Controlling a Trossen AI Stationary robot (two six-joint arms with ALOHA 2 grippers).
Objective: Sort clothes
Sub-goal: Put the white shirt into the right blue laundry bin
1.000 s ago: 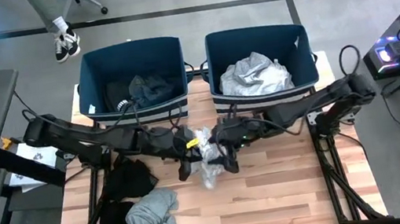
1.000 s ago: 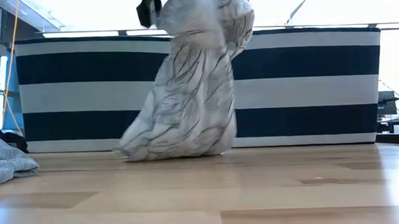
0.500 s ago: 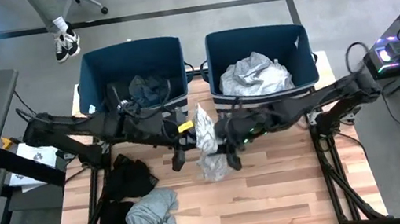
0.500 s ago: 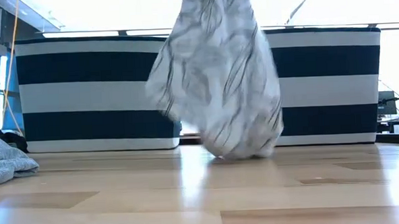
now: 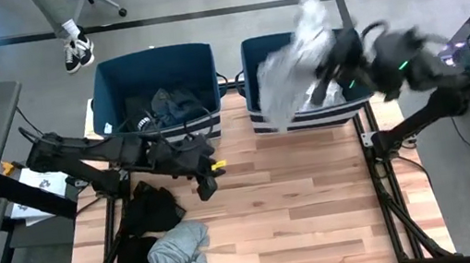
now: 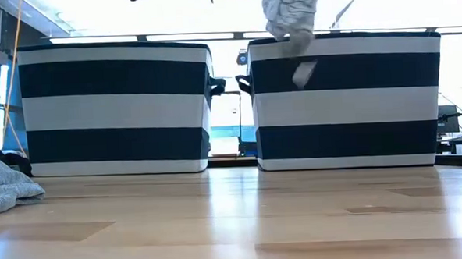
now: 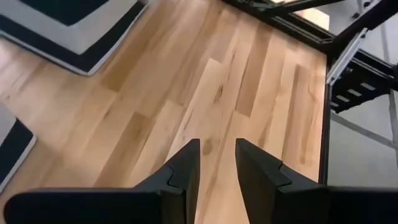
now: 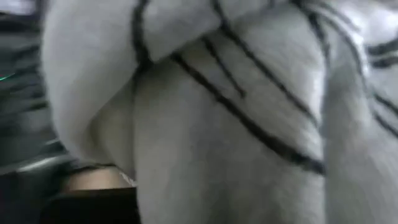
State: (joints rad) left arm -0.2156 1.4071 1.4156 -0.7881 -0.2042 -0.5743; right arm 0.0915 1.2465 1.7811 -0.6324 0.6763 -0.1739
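A grey-white patterned garment (image 5: 287,72) hangs in the air over the right navy bin (image 5: 308,119), carried by my raised right gripper (image 5: 333,66). It fills the right wrist view (image 8: 217,124) and hides the fingers there. In the low view its lower end (image 6: 300,70) dangles by the bin's near rim. My left gripper (image 7: 217,162) stands open over bare table wood at mid-table (image 5: 206,187), holding nothing. Dark clothes (image 5: 166,104) lie in the left bin (image 5: 108,122). A grey garment (image 5: 179,256) and black clothes (image 5: 149,210) lie on the table's near left. My right gripper has the patterned garment, but the cloth (image 8: 186,93) bunched in front of the wrist camera hides the fingers and the spot they are on. The garment is lifted clear of the table and hangs loosely below the gripper, above the right bin.
The two striped bins (image 6: 113,111) (image 6: 347,101) stand side by side along the far edge. Bare wood (image 5: 311,204) covers the table's middle and right. The grey garment's edge (image 6: 3,186) shows at the low view's left. A person's legs (image 5: 70,25) show beyond the table.
My right gripper has risen and swung toward the table's far right, over the right bin, taking the patterned garment with it. The garment, whose lower end was on the table a second ago, is lifted clear. It has left my left gripper, which stays at mid-table.
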